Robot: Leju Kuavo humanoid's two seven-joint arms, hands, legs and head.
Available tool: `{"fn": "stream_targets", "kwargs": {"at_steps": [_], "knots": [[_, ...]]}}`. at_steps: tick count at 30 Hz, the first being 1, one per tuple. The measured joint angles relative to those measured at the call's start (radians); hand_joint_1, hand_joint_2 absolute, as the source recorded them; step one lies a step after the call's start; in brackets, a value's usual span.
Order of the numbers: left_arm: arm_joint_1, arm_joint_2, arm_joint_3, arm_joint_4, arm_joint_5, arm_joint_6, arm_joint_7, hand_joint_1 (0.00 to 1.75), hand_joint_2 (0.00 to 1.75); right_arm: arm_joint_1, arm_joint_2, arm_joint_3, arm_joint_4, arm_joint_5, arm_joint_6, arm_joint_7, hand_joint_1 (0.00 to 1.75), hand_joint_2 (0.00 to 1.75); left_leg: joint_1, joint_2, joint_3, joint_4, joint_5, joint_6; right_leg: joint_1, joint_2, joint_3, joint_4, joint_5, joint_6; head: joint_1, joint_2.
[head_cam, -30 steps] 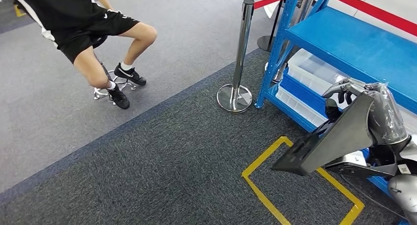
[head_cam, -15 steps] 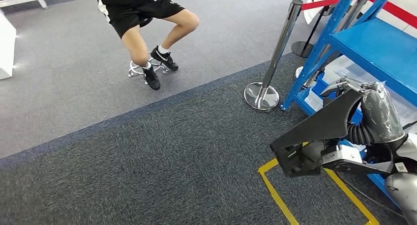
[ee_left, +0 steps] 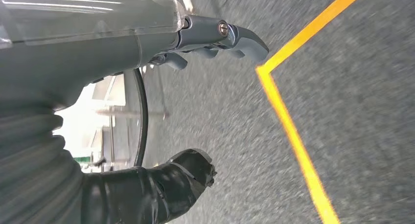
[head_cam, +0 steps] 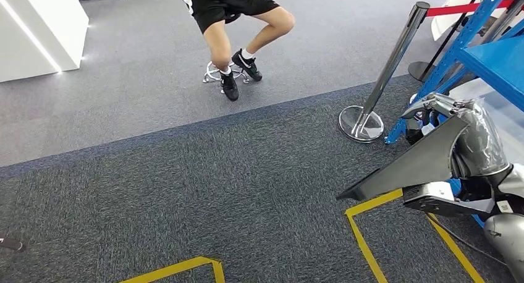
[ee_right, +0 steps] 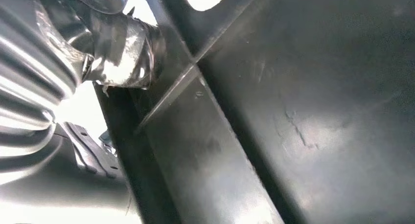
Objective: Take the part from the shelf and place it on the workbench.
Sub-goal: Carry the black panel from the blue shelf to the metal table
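right hand (head_cam: 454, 119) fingers curled — gripping black part (head_cam: 408, 165)

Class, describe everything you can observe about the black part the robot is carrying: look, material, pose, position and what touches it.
The black part is a deep, dark, matte shell with side walls, plastic by its look, tapering to a narrower end. It hangs tilted, the wide end up at the right hand, the narrow end lower, above the grey carpet near the yellow floor tape. The hand's fingers curl over its upper edge. The right wrist view shows a raised rib and scuff marks on its surface.
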Motion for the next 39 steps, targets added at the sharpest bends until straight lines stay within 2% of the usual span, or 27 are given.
{"fn": "stream_targets", "kwargs": {"at_steps": [1, 2, 3, 4, 5, 6, 7, 8, 9, 11, 13, 15, 17, 18, 19, 20, 22, 24, 26, 27, 29, 31, 33, 34, 35, 37, 39], "knots": [[-0.001, 0.0, 0.0, 0.0, 0.0, 0.0, -0.001, 0.0, 1.75, -0.005, 0.0, 0.0, 0.002, -0.001, 0.002, 0.002, 1.75, 1.75, 0.007, 0.012, -0.014, 0.069, -0.039, -0.009, 0.0, -0.014, -0.016, 0.001, 0.013, 0.002, 0.0, 0.0], [-0.001, 0.0, 0.0, 0.0, 0.0, 0.0, -0.003, 0.0, 1.75, -0.008, 0.0, 0.0, 0.004, -0.002, 0.004, 0.004, 1.75, 1.75, 0.015, 0.017, -0.019, 0.123, -0.05, -0.017, -0.001, -0.027, -0.033, 0.001, 0.026, 0.005, 0.0, 0.0], [-0.002, 0.0, 0.0, 0.0, 0.0, 0.0, -0.004, 0.0, 1.75, -0.01, 0.0, 0.0, 0.006, -0.003, 0.006, 0.006, 1.75, 1.75, 0.023, 0.02, -0.01, 0.152, -0.038, -0.025, -0.002, -0.041, -0.05, 0.002, 0.038, 0.009, 0.0, 0.0], [-0.004, 0.0, 0.0, 0.0, 0.0, 0.0, -0.004, 0.0, 1.75, -0.011, 0.0, -0.001, 0.008, -0.004, 0.009, 0.007, 1.75, 1.75, 0.031, 0.025, 0.016, 0.148, -0.013, -0.032, -0.003, -0.055, -0.068, 0.004, 0.05, 0.014, 0.0, 0.0], [-0.005, 0.0, 0.0, 0.0, 0.0, 0.0, -0.005, 0.0, 1.75, -0.013, -0.001, -0.002, 0.01, -0.006, 0.011, 0.008, 1.75, 1.75, 0.038, 0.038, 0.064, 0.107, 0.008, -0.04, -0.004, -0.067, -0.085, 0.008, 0.06, 0.021, -0.001, 0.0], [-0.007, -0.001, 0.0, 0.0, 0.0, 0.0, -0.005, 0.0, 1.75, -0.015, -0.004, -0.004, 0.011, -0.008, 0.012, 0.008, 1.75, 1.75, 0.042, 0.06, 0.129, 0.039, 0.006, -0.047, -0.006, -0.079, -0.1, 0.013, 0.068, 0.028, -0.001, 0.0], [-0.009, -0.001, 0.0, 0.0, 0.0, 0.0, -0.006, 0.0, 1.75, -0.019, -0.009, -0.008, 0.012, -0.009, 0.013, 0.008, 1.75, 1.75, 0.04, 0.078, 0.189, -0.038, -0.012, -0.047, -0.007, -0.09, -0.112, 0.02, 0.074, 0.036, -0.001, 0.0], [-0.011, -0.001, 0.0, 0.0, 0.0, 0.0, -0.007, 0.0, 1.75, -0.022, -0.014, -0.013, 0.013, -0.011, 0.013, 0.008, 1.75, 1.75, 0.035, 0.093, 0.232, -0.101, -0.036, -0.042, -0.009, -0.102, -0.118, 0.026, 0.079, 0.046, 0.0, 0.0], [-0.011, -0.001, 0.0, 0.0, 0.001, 0.0, -0.009, 0.0, 1.75, -0.025, -0.018, -0.018, 0.014, -0.014, 0.014, 0.008, 1.75, 1.75, 0.028, 0.097, 0.253, -0.139, -0.055, -0.031, -0.013, -0.113, -0.121, 0.028, 0.084, 0.055, 0.0, 0.0], [-0.009, 0.001, 0.001, 0.0, 0.005, 0.0, -0.016, 0.0, 1.75, -0.026, -0.019, -0.02, 0.019, -0.025, 0.023, 0.008, 1.75, 1.75, 0.017, 0.078, 0.244, -0.156, -0.051, 0.0, -0.024, -0.13, -0.12, 0.026, 0.096, 0.075, 0.001, 0.0], [-0.009, 0.003, 0.002, 0.001, 0.008, 0.001, -0.023, 0.0, 1.75, -0.024, -0.017, -0.018, 0.027, -0.039, 0.035, 0.008, 1.75, 1.75, 0.011, 0.057, 0.234, -0.161, -0.03, 0.026, -0.034, -0.084, -0.134, 0.059, 0.063, 0.086, 0.003, 0.0], [-0.01, 0.006, 0.003, 0.002, 0.009, 0.003, -0.025, 0.0, 1.75, -0.023, -0.016, -0.021, 0.032, -0.047, 0.04, 0.007, 1.75, 1.75, 0.005, 0.039, 0.218, -0.161, -0.011, 0.042, -0.031, -0.012, -0.18, 0.176, -0.022, 0.083, 0.008, 0.0], [-0.01, 0.008, 0.003, 0.004, 0.009, 0.005, -0.026, 0.0, 1.75, -0.021, -0.017, -0.024, 0.036, -0.051, 0.043, 0.007, 1.75, 1.75, -0.007, 0.015, 0.2, -0.158, 0.004, 0.051, -0.019, 0.011, -0.221, 0.298, -0.081, 0.073, 0.01, 0.0], [-0.01, 0.008, 0.004, 0.005, 0.009, 0.005, -0.026, 0.0, 1.75, -0.02, -0.017, -0.024, 0.038, -0.052, 0.044, 0.007, 1.75, 1.75, -0.012, 0.001, 0.192, -0.156, 0.009, 0.054, -0.012, 0.014, -0.219, 0.316, -0.085, 0.065, 0.01, 0.0], [-0.01, 0.008, 0.004, 0.006, 0.009, 0.005, -0.026, 0.0, 1.75, -0.019, -0.016, -0.024, 0.039, -0.053, 0.046, 0.007, 1.75, 1.75, -0.017, -0.014, 0.185, -0.153, 0.014, 0.056, -0.004, 0.017, -0.195, 0.291, -0.071, 0.054, 0.01, 0.0], [-0.01, 0.007, 0.004, 0.008, 0.009, 0.005, -0.026, 0.0, 1.75, -0.018, -0.017, -0.025, 0.04, -0.054, 0.047, 0.007, 1.75, 1.75, -0.021, -0.029, 0.181, -0.149, 0.017, 0.057, 0.005, 0.026, -0.152, 0.228, -0.044, 0.041, 0.01, 0.0], [-0.01, 0.005, 0.004, 0.012, 0.009, 0.005, -0.026, 0.0, 1.75, -0.021, -0.017, -0.026, 0.04, -0.054, 0.047, 0.007, 1.75, 1.75, -0.022, -0.055, 0.174, -0.143, 0.022, 0.056, 0.018, 0.071, -0.071, 0.094, -0.008, 0.014, 0.008, 0.0], [-0.01, 0.005, 0.004, 0.015, 0.01, 0.006, -0.026, 0.0, 1.75, -0.028, -0.021, -0.029, 0.04, -0.055, 0.047, 0.007, 1.75, 1.75, -0.016, -0.077, 0.164, -0.141, 0.029, 0.048, 0.026, 0.095, -0.044, 0.039, -0.001, 0.0, 0.007, 0.0], [-0.009, 0.006, 0.006, 0.016, 0.01, 0.007, -0.024, 0.0, 1.75, -0.036, -0.025, -0.031, 0.04, -0.055, 0.049, 0.007, 1.75, 1.75, -0.014, -0.097, 0.156, -0.145, 0.036, 0.037, 0.027, 0.073, -0.041, 0.025, 0.008, -0.003, 0.007, 0.0], [-0.008, 0.006, 0.007, 0.017, 0.01, 0.007, -0.023, 0.0, 1.75, -0.038, -0.024, -0.03, 0.04, -0.054, 0.051, 0.009, 1.75, 1.75, -0.015, -0.092, 0.153, -0.142, 0.034, 0.033, 0.024, 0.06, -0.035, 0.013, 0.013, -0.004, 0.008, 0.0], [-0.009, 0.008, 0.01, 0.018, 0.011, 0.008, -0.021, 0.0, 1.75, -0.045, -0.016, -0.022, 0.04, -0.035, 0.057, 0.021, 1.75, 1.75, -0.016, -0.048, 0.13, -0.098, 0.003, 0.022, 0.017, 0.031, -0.023, -0.011, 0.024, -0.007, 0.008, 0.0], [-0.011, 0.009, 0.015, 0.018, 0.013, 0.007, -0.018, 0.0, 1.75, -0.058, 0.0, -0.005, 0.04, 0.002, 0.06, 0.046, 1.75, 1.75, -0.006, 0.0, 0.075, 0.015, -0.057, 0.006, 0.016, 0.006, -0.021, -0.016, 0.026, -0.008, 0.007, 0.0], [-0.011, 0.01, 0.021, 0.015, 0.011, -0.002, -0.011, 0.0, 1.75, -0.07, 0.018, 0.022, 0.041, 0.039, 0.055, 0.081, 1.75, 1.75, 0.007, 0.015, 0.024, 0.114, -0.091, -0.01, 0.013, -0.021, -0.023, -0.014, 0.025, -0.006, 0.007, 0.0], [-0.01, 0.01, 0.024, 0.012, 0.009, -0.009, -0.007, 0.0, 1.75, -0.073, 0.024, 0.036, 0.041, 0.053, 0.05, 0.099, 1.75, 1.75, 0.014, 0.019, 0.023, 0.115, -0.081, -0.018, 0.011, -0.036, -0.024, -0.011, 0.023, -0.002, 0.007, 0.0], [-0.008, 0.009, 0.025, 0.008, 0.006, -0.015, -0.004, 0.0, 1.75, -0.076, 0.027, 0.048, 0.042, 0.061, 0.044, 0.115, 1.75, 1.75, 0.019, 0.026, 0.043, 0.078, -0.055, -0.025, 0.007, -0.05, -0.024, -0.006, 0.019, 0.003, 0.007, 0.0], [-0.003, 0.005, 0.024, -0.001, 0.002, -0.016, -0.006, 0.0, 1.75, -0.082, 0.028, 0.064, 0.042, 0.066, 0.031, 0.136, 1.75, 1.75, 0.025, 0.056, 0.113, -0.052, 0.007, -0.034, 0.003, -0.076, -0.025, 0.008, 0.008, 0.018, 0.006, 0.0], [0.002, 0.002, 0.014, -0.007, 0.001, -0.004, -0.011, 0.0, 1.75, -0.086, 0.027, 0.069, 0.041, 0.067, 0.022, 0.145, 1.75, 1.75, 0.022, 0.072, 0.149, -0.124, 0.031, -0.024, 0.003, -0.097, -0.026, 0.021, -0.002, 0.034, 0.008, 0.0]]}}
